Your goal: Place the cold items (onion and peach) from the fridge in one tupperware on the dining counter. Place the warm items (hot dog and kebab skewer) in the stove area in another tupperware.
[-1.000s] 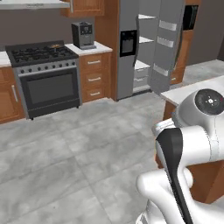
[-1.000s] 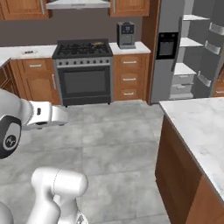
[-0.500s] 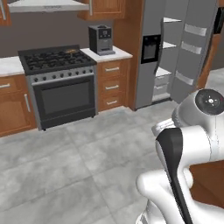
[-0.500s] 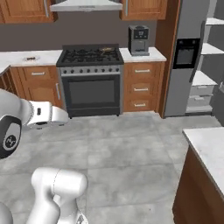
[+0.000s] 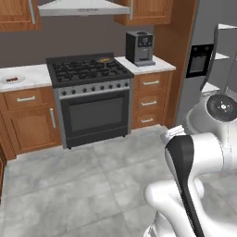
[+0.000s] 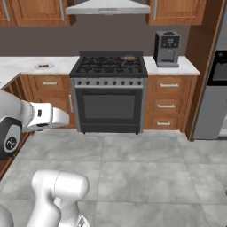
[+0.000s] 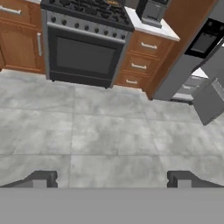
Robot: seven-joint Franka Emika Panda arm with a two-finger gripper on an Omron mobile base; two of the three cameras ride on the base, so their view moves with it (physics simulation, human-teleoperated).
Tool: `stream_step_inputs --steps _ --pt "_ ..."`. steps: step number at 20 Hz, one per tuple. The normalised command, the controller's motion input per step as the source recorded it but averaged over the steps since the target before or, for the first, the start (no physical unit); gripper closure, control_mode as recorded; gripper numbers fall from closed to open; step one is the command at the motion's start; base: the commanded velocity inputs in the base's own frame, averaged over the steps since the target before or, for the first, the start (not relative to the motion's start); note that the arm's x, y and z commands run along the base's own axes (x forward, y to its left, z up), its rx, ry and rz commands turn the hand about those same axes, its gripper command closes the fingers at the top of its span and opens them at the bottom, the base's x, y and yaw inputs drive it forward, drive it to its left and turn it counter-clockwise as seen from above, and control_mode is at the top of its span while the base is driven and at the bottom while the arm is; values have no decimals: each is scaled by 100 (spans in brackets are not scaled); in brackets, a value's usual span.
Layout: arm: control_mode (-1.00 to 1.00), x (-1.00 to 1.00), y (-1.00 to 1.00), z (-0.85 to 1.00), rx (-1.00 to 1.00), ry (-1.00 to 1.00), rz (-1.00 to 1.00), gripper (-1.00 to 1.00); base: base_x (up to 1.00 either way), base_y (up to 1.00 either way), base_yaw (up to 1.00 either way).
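My gripper (image 7: 111, 179) is open; its two dark fingertips (image 7: 41, 178) stand wide apart over bare grey floor with nothing between them. Ahead is the stove (image 5: 88, 71), which the right base view also shows as the stove (image 6: 108, 66). A small yellowish item (image 5: 104, 59) lies on its back right burner; I cannot tell if it is the hot dog or the kebab skewer. A small plate with something dark red (image 5: 12, 79) rests on the counter left of the stove. The fridge (image 7: 205, 48) stands at the right with its door open. Onion, peach and tupperware are out of view.
A black coffee machine (image 5: 140, 47) sits on the counter right of the stove, above wooden drawers (image 5: 149, 102). Grey tiled floor (image 6: 133, 164) spreads between me and the cabinets. A range hood (image 6: 106, 6) hangs over the stove.
The whole picture has shifted: the base has turned and come nearer, so the stove now sits in the middle and the fridge at the right edge. The gripper stays open.
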Motion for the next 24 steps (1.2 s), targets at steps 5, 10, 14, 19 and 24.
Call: stream_step_inputs --steps 5,10,14,19,24 --pt "100 0 0 0 0 0 0 -100 100 -5 23" --pt "100 0 0 0 0 0 0 -100 100 -8 15" --pt "100 0 0 0 0 0 0 -100 100 4 12" --pt "100 0 0 0 0 0 0 -100 100 57 9" --pt "100 0 0 0 0 0 0 -100 99 58 15"
